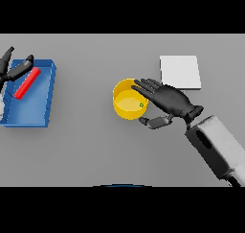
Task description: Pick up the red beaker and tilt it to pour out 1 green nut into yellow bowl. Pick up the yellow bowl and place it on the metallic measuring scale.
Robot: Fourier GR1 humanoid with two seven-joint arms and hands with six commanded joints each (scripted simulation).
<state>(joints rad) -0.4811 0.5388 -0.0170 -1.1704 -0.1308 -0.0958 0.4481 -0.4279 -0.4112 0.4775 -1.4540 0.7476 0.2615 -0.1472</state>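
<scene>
The yellow bowl (125, 104) stands at the table's middle with a small green nut (141, 104) inside near its right wall. My right hand (168, 100) lies against the bowl's right side, open, with fingers stretched over the rim and the thumb below the bowl. The red beaker (27, 83) lies tilted in the blue tray (38, 112) at the left. My left hand (13, 69) hovers open over the tray's far left corner, just by the beaker's upper end. The metallic scale (180, 72) is a pale flat square behind my right hand.
The blue tray takes up the table's left edge. The scale lies close to the bowl's right, and my right forearm (217, 145) crosses the lower right corner.
</scene>
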